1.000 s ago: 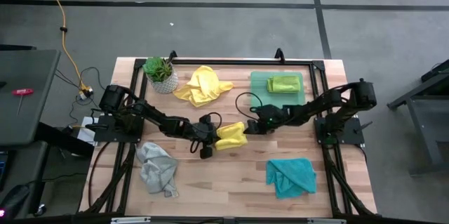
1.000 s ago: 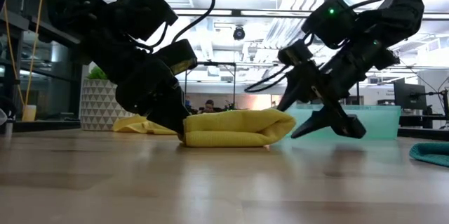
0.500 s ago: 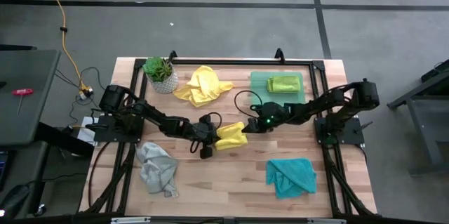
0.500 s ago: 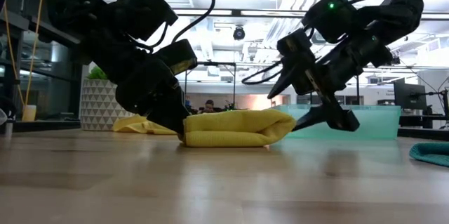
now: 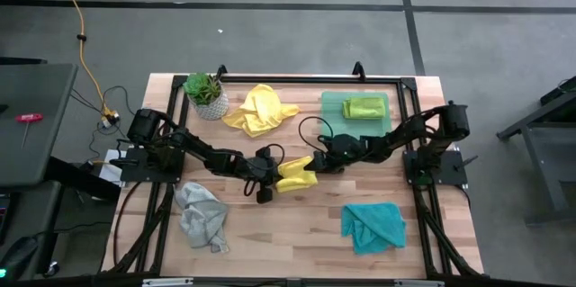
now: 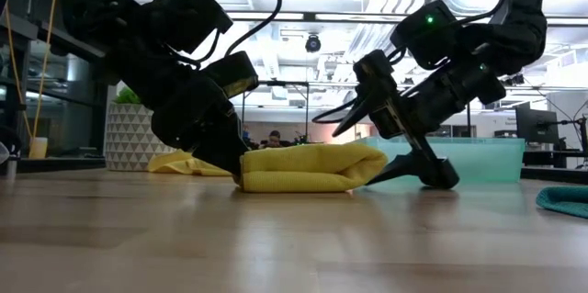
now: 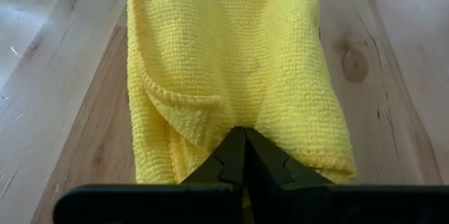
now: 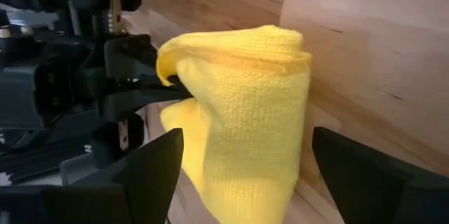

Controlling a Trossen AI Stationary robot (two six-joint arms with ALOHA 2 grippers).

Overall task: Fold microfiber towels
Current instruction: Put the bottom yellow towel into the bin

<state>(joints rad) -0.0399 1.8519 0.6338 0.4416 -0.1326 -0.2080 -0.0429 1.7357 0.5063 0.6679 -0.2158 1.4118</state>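
Note:
A folded yellow towel [image 5: 297, 174] lies mid-table, its underside on the wood. My left gripper [image 5: 275, 178] is shut at the towel's left end [image 6: 253, 175]. My right gripper [image 5: 316, 163] stands open at the towel's right end [image 6: 372, 160], rolled on its side. One finger [image 6: 354, 114] is above the cloth and the other [image 6: 413, 174] is low by the table. In the right wrist view the towel [image 8: 245, 126] shows between the two fingers with gaps on both sides. Loose yellow [image 5: 259, 110], grey [image 5: 202, 215] and teal [image 5: 372, 225] towels lie around. My left gripper presses its shut fingertips [image 7: 244, 155] on the top of the folded towel at its left end [image 7: 242, 115], slanting down from the table's left, along the towel. The towel lies flat on the table under them. Whether a layer is caught between the fingers cannot be told.
A translucent green tray [image 5: 335, 107] at the back right holds a folded lime green towel [image 5: 364, 107]. A potted plant [image 5: 205, 94] stands at the back left. Bare wood lies between the grey and teal towels near the front edge.
My right gripper has gone toward the table's left to the folded yellow towel, tipping downward, and its fingers have opened wider. They now stand around the towel's right end. The towel and my left gripper have kept still.

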